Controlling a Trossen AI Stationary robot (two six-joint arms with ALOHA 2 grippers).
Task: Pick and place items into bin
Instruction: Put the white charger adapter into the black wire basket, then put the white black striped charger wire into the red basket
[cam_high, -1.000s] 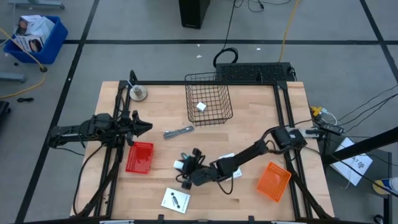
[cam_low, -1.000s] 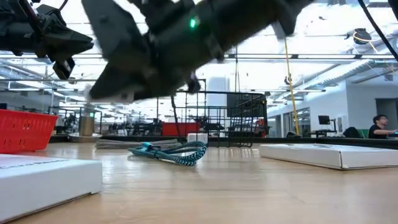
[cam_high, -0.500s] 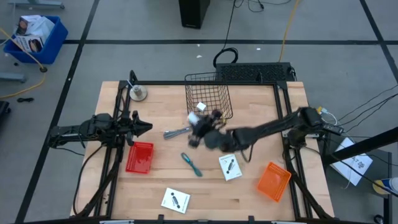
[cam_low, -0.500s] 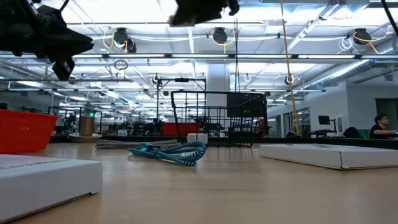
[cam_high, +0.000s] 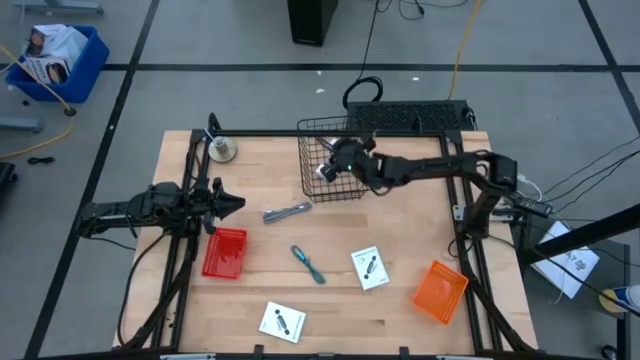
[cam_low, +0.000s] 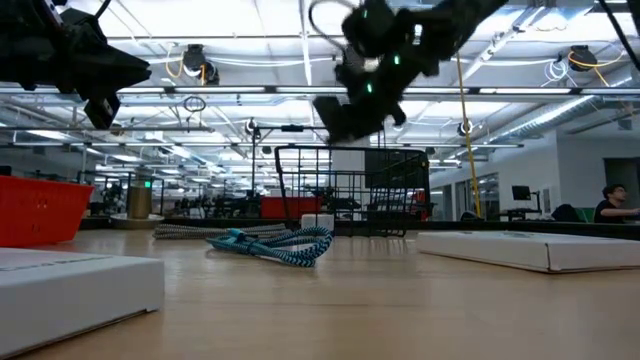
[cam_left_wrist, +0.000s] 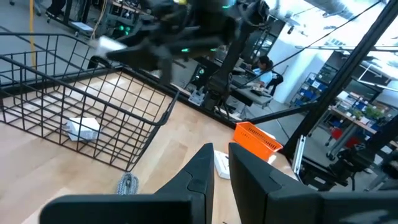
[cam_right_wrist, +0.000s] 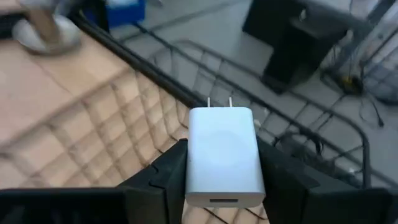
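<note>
**Right gripper holds a white charger block over the wire basket**

From above, the right gripper (cam_high: 335, 160) hangs over the black wire basket (cam_high: 352, 188) at the far side of the table (cam_high: 420, 215), with something small and white at its tip. Only the right wrist view shows what that is: a white charger block (cam_right_wrist: 222, 155) with two metal prongs, clamped between the dark fingers (cam_right_wrist: 163, 174), the basket mesh below it. A second small white block (cam_left_wrist: 83, 129) already lies inside the basket, seen best from the left wrist.

The left gripper (cam_high: 228, 203) waits at the table's left edge above the red bin (cam_high: 225, 253); its fingers (cam_left_wrist: 194, 180) stand close together with a narrow gap and grip nothing, as far as that view tells.

On the bare wood lie a grey bundled cable (cam_high: 287, 211), a teal-blue bundled cable and two flat white boxes (cam_high: 370, 267) (cam_high: 282, 321). An orange bin (cam_high: 441, 291) sits near the right corner.
</note>
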